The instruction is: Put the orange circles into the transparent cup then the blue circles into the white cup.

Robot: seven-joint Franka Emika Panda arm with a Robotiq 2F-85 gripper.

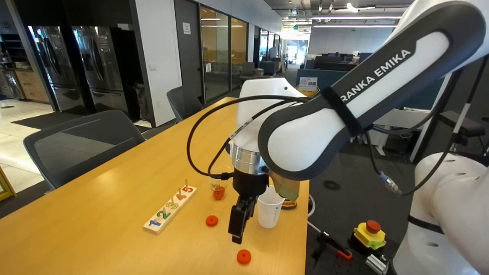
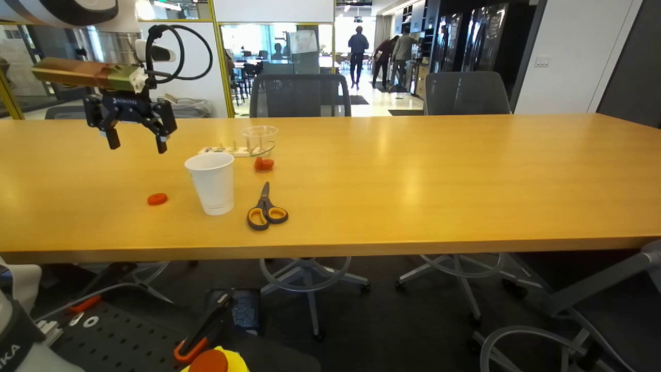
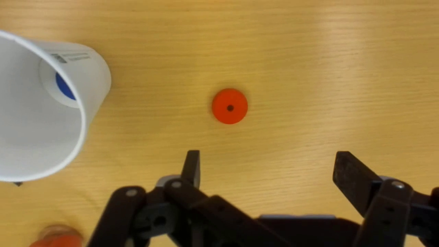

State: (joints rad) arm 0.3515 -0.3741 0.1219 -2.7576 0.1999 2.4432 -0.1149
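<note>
My tool [image 3: 268, 157] hangs above the worktop [image 3: 281, 51], its jaws spread wide, gripping nothing. Near the centre of my wrist view lies an orange circle [image 3: 229, 106]; the white cup [image 3: 94, 68], at upper left, contains a partly hidden blue circle [image 3: 65, 87]. In an exterior view, left of centre, I see the transparent cup [image 2: 261, 135] containing orange pieces [image 2: 264, 165]; scissors [image 2: 266, 199] lie below it.

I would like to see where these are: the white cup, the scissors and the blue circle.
White cup [image 2: 213, 187]: in an exterior view, on its outer wall.
Scissors [image 2: 266, 205]: in an exterior view, near the pivot.
Blue circle [image 3: 64, 86]: in the wrist view, on its visible part.
</note>
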